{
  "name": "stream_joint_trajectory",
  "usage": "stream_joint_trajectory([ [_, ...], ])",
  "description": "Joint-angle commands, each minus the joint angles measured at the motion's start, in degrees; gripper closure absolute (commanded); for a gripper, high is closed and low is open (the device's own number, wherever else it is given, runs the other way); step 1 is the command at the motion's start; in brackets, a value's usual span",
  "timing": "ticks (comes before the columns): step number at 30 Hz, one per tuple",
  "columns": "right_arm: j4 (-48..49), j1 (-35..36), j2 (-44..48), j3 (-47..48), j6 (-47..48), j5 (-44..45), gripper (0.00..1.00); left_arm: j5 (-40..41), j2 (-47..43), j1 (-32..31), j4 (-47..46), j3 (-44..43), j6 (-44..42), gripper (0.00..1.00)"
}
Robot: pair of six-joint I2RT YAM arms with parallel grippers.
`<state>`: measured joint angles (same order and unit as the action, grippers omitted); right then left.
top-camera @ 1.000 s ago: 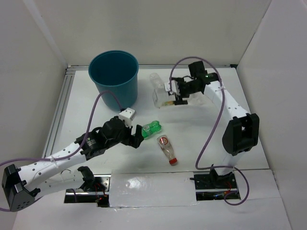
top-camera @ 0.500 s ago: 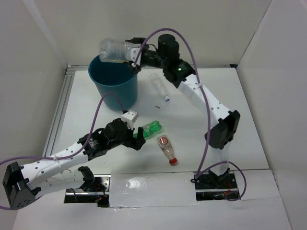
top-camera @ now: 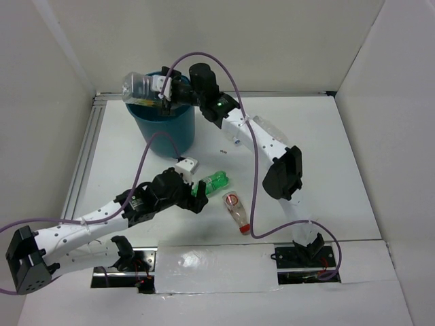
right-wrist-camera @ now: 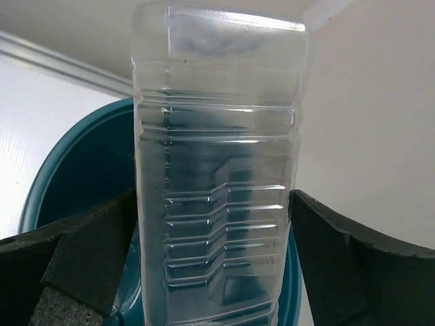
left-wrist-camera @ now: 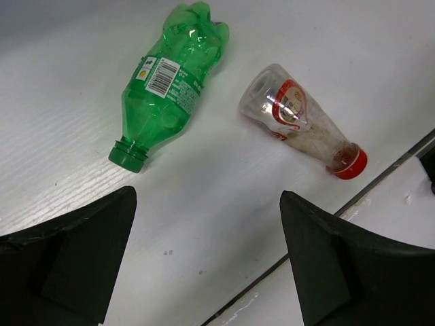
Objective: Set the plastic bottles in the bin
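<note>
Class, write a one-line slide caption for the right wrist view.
Right gripper holds a clear bottle over the open teal bin.

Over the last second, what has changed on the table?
The right claw lifted a clear bottle off the table and swung it left; it now holds it over the bin. The left claw, open, the green bottle and the red-capped bottle stayed roughly put.

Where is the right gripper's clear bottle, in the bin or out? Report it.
Out. The clear bottle sits clamped in the right gripper, held over the rim of the bin, not dropped inside.
</note>
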<state>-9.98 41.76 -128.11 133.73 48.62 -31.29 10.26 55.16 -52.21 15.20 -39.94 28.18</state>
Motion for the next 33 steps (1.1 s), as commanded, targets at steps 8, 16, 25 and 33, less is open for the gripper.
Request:
stream_joint_trajectory([
  [8, 2.59, -4.84, 7.78, 6.73, -13.80, 3.25, 0.00, -1.03, 10.23, -0.27, -5.70, -4.26, -7.62, 0.01],
  [16, 6.35, -6.87, 7.10, 2.76, -19.78, -0.87, 0.00, -2.53, 12.70, -0.27, -6.32, -6.11, -8.15, 0.01],
  [25, 8.04, -4.06, 1.29, 8.65, -23.05, -1.93, 0.00, -0.51, 4.79, -0.27, -4.74, -0.93, -4.37, 0.01],
  [33, 7.44, -2.29, -0.47, 8.04, -21.99, -1.41, 0.00, -0.51, 3.55, -0.27, -4.74, 0.39, -3.84, 0.01],
])
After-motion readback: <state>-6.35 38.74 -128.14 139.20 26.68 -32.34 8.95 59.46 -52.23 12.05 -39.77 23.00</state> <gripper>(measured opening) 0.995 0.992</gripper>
